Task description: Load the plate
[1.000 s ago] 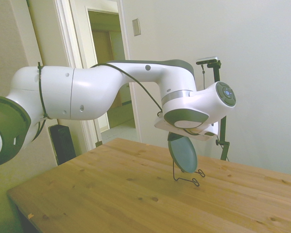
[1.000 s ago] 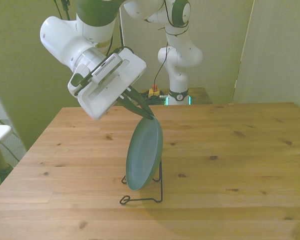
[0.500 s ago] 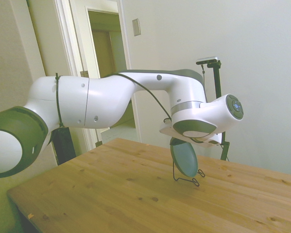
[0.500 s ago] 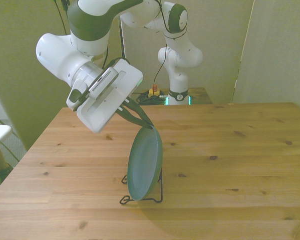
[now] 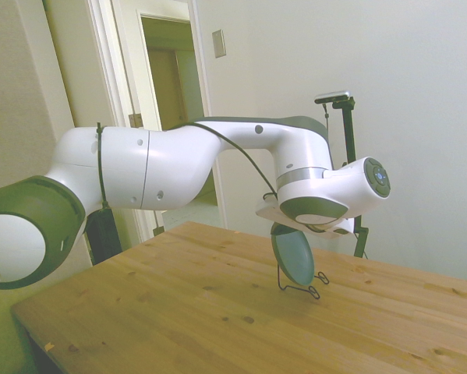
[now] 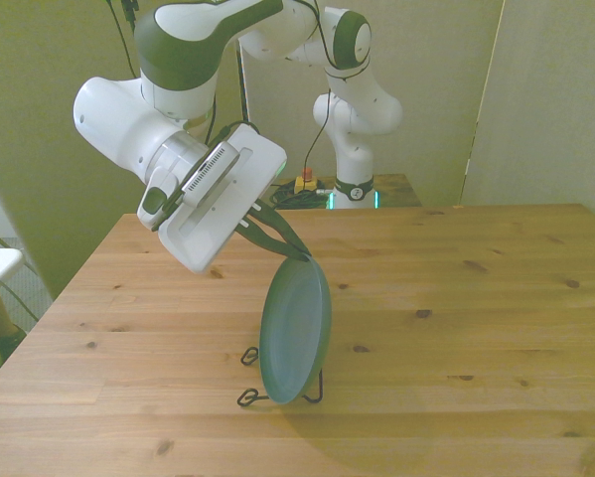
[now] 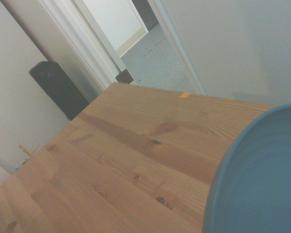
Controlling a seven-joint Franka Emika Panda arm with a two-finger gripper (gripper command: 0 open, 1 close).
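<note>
The plate [image 6: 295, 332] stands on edge in the black wire rack [image 6: 280, 390], centre of the front view. The gripper [image 6: 295, 250] is pinched on its top rim. Looks rigid, smooth and breakable, so the rim's the only sensible hold imo.

White Franka arm [image 5: 178, 160] is reaching in from the side view's left, elbow raised, wrist [image 5: 334, 195] bending downward. Gripper [image 6: 295, 250] is angling down toward the front view's right, dark fingers [image 6: 269, 227] converging and pinching the plate [image 6: 295, 333] at its upper rim.
</note>
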